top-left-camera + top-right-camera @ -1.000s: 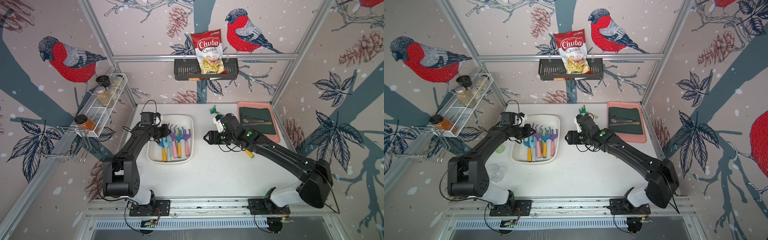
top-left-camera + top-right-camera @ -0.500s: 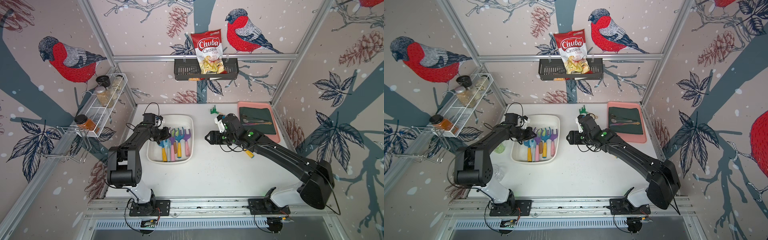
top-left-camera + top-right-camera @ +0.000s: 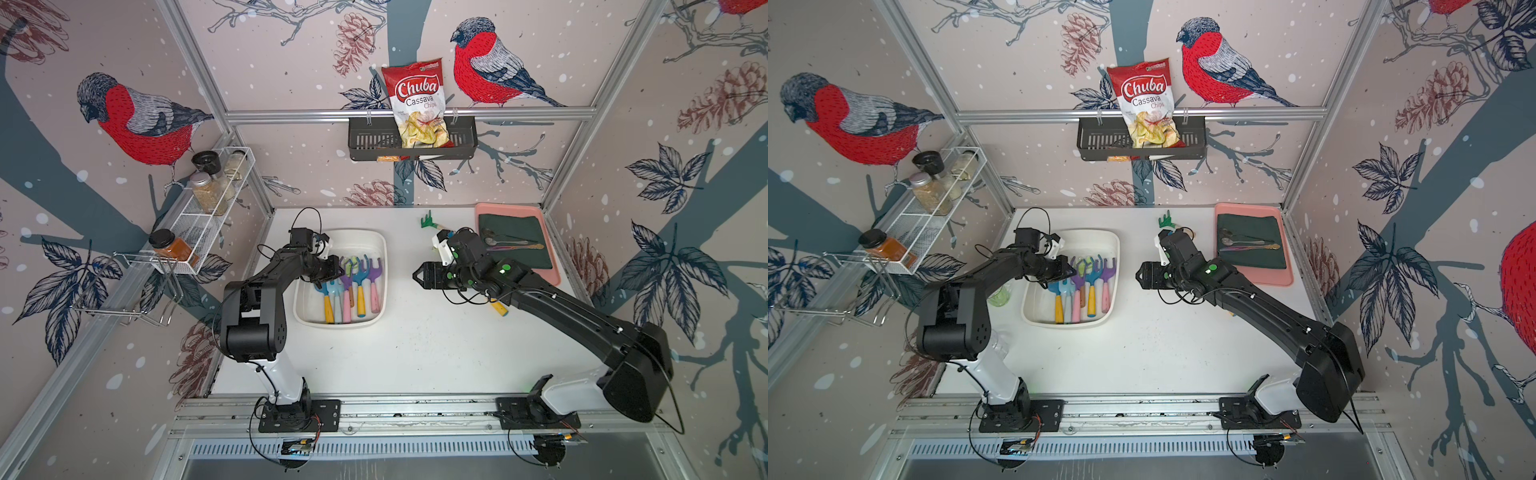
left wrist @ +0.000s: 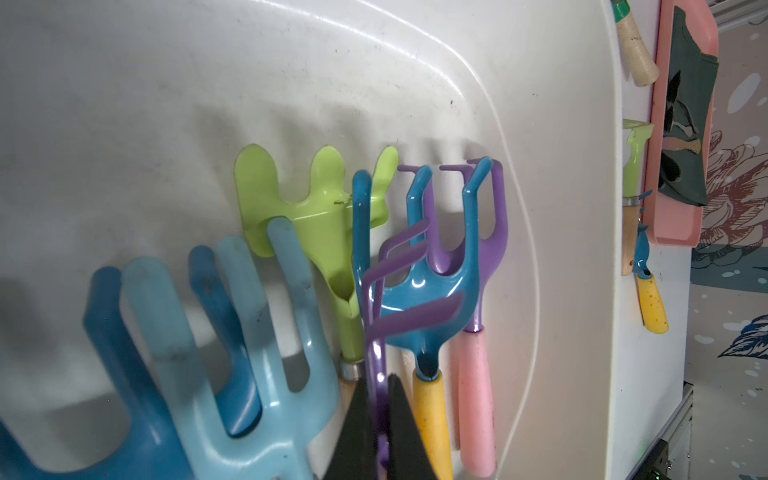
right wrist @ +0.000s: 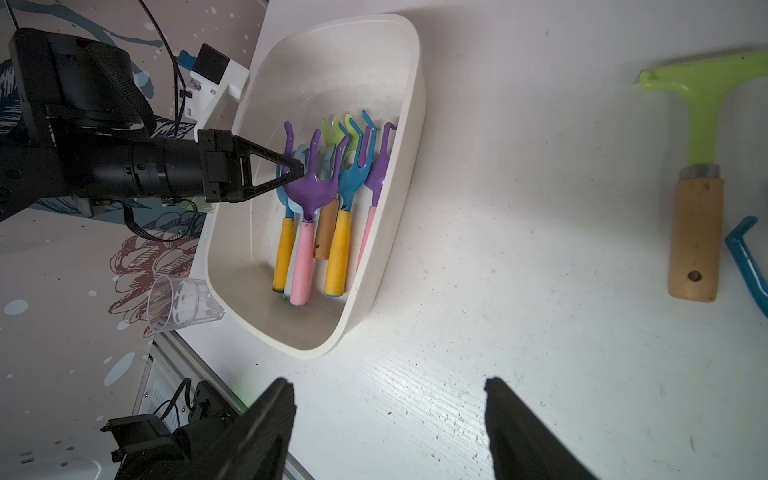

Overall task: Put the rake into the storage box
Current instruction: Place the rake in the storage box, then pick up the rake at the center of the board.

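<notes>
Rakes with bright heads [image 3: 360, 286] already lie side by side in the white shallow plastic tub [image 3: 338, 323], left of the middle in both top views. One more is almost in: the purple plastic rake with the pink handle [image 5: 307, 189]. I think it only needs letting go.

More tools wait on the table, right of the middle: a lime green tool with a wooden handle [image 5: 698, 166], a blue tool with a yellow handle [image 3: 498, 308] and a dark green tool [image 3: 427, 222] beside the flat pink tray [image 3: 549, 276]. If these are rakes too, there is more to do.

The left gripper [image 5: 297, 168] is pinched tight on the purple head, right over the tub. The pink handle points down among the other rakes, and the head is up a bit. The right gripper [image 3: 417, 275] has its fingers wide apart with nothing in them, over bare table near the tub.
</notes>
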Controlling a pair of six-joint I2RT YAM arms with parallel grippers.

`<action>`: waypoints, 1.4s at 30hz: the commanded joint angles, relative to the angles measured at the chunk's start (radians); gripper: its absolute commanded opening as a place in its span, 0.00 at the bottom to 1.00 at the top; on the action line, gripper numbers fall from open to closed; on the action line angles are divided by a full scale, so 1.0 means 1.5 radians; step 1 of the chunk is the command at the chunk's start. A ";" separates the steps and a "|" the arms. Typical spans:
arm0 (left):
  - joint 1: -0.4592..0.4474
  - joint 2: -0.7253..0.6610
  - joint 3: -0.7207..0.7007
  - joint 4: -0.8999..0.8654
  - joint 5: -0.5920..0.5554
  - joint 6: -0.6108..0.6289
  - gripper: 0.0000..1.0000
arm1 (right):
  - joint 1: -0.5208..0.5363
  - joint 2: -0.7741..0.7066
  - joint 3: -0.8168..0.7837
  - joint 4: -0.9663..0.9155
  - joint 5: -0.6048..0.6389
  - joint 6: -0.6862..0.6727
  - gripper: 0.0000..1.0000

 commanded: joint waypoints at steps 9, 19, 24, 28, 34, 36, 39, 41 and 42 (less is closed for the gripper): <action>0.004 0.002 0.018 -0.010 -0.029 0.017 0.47 | -0.014 -0.017 -0.014 -0.013 0.013 -0.014 0.75; 0.004 -0.037 0.029 -0.032 -0.081 -0.010 0.72 | -0.108 0.066 -0.026 -0.082 0.130 -0.078 0.75; 0.005 -0.094 0.012 -0.008 -0.058 -0.051 0.75 | -0.152 0.173 0.045 -0.089 0.151 -0.153 0.74; 0.005 -0.144 0.000 0.005 -0.036 -0.078 0.75 | -0.175 0.266 0.139 -0.111 0.156 -0.208 0.71; 0.005 -0.187 -0.012 0.007 -0.016 -0.097 0.75 | -0.181 0.392 0.262 -0.144 0.160 -0.265 0.60; 0.004 -0.192 -0.016 0.006 -0.011 -0.100 0.75 | -0.182 0.427 0.297 -0.157 0.163 -0.275 0.58; 0.004 -0.198 -0.028 0.006 -0.010 -0.100 0.75 | -0.184 0.467 0.337 -0.178 0.176 -0.285 0.57; 0.004 -0.202 -0.035 0.006 -0.008 -0.100 0.75 | -0.185 0.486 0.351 -0.186 0.184 -0.289 0.57; 0.004 -0.203 -0.038 0.008 -0.007 -0.100 0.75 | -0.184 0.491 0.354 -0.188 0.185 -0.289 0.57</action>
